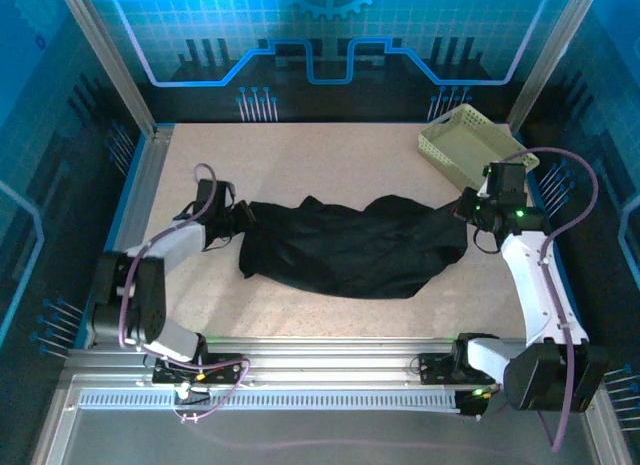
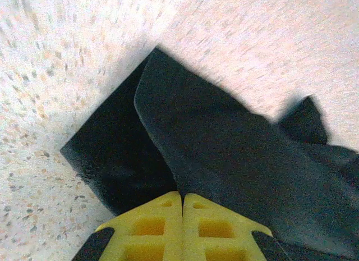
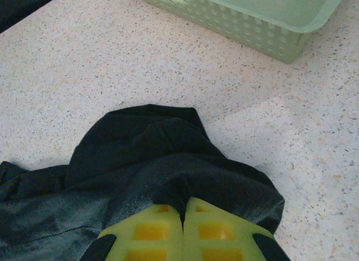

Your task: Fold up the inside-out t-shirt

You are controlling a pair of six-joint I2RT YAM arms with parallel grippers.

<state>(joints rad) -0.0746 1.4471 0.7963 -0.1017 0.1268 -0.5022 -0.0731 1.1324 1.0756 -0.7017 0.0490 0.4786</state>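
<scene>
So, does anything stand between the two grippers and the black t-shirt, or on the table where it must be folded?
Nothing visible does. The left gripper and right gripper are each shut on an end of the t-shirt. The basket stands at the far right corner, apart from the cloth.

Black t-shirt (image 1: 350,247) — pale green lattice basket (image 1: 445,155) — speckled beige table (image 1: 300,155)

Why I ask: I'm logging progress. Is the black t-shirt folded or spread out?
Neither: the black t-shirt lies bunched in a wrinkled strip, the left gripper and right gripper shut on its ends.
</scene>
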